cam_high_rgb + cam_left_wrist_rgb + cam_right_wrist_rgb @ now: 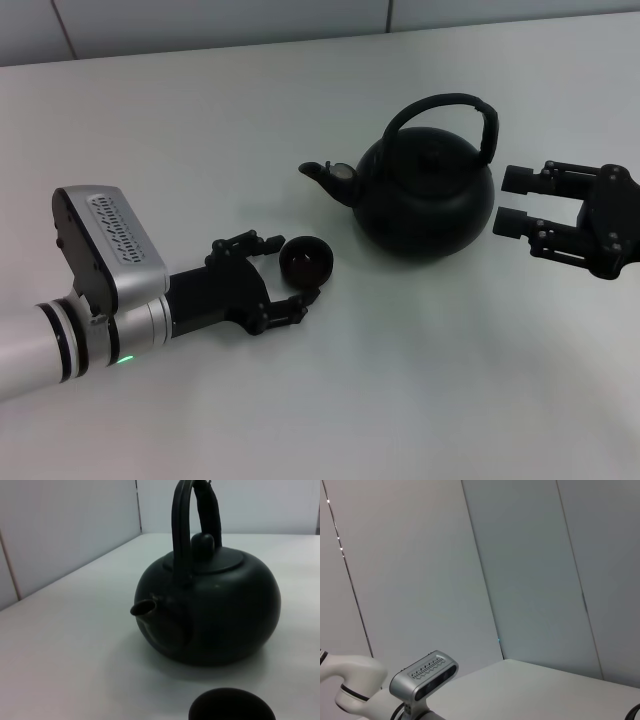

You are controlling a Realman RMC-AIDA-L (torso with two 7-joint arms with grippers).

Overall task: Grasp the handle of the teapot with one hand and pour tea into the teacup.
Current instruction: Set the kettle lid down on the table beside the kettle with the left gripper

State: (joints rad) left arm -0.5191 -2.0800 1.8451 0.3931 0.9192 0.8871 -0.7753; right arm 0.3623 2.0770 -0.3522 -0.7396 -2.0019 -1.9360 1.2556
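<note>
The left gripper (290, 270) cradled the teacup (306, 261) loosely with spread fingers; the right gripper (512, 203), open beside the teapot (425, 195), needed to move squarely onto the handle (488, 125)

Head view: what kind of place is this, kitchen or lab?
Likely a lab test bench, not a kitchen. A bare white tabletop backed by plain pale wall panels holds only a round matte-black teapot and a tiny black handleless teacup, with the left gripper and right gripper alongside.
</note>
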